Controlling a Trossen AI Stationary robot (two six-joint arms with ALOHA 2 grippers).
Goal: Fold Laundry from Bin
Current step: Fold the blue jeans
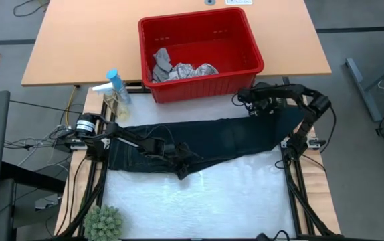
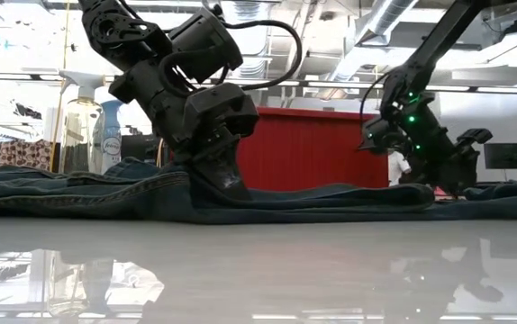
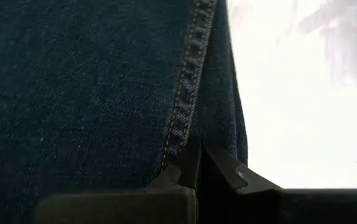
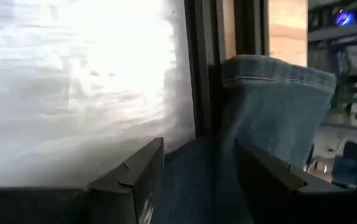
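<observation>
High view shows dark trousers [image 1: 205, 140] spread across the table before the red bin [image 1: 202, 53]. Left gripper [image 1: 178, 157] pinches their seamed edge shut; right gripper [image 1: 255, 100] half-open. Heavy, floppy denim; grip hems.

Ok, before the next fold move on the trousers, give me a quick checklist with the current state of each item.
1. Left claw shut on the trousers at their front edge near a stitched seam: ok.
2. Right claw around denim: its fingers stand apart with cloth between them, but a firm pinch: cannot tell.
3. Trousers spread flat across the table: mostly ok, though the cloth bunches at the left claw.
4. Bare table in front of the trousers for the fold: ok.
5. Spray bottles standing beyond the trousers' left end, near the left arm: cannot tell whether they are clear of it.
6. Bin behind the trousers holds more cloths: ok.
</observation>
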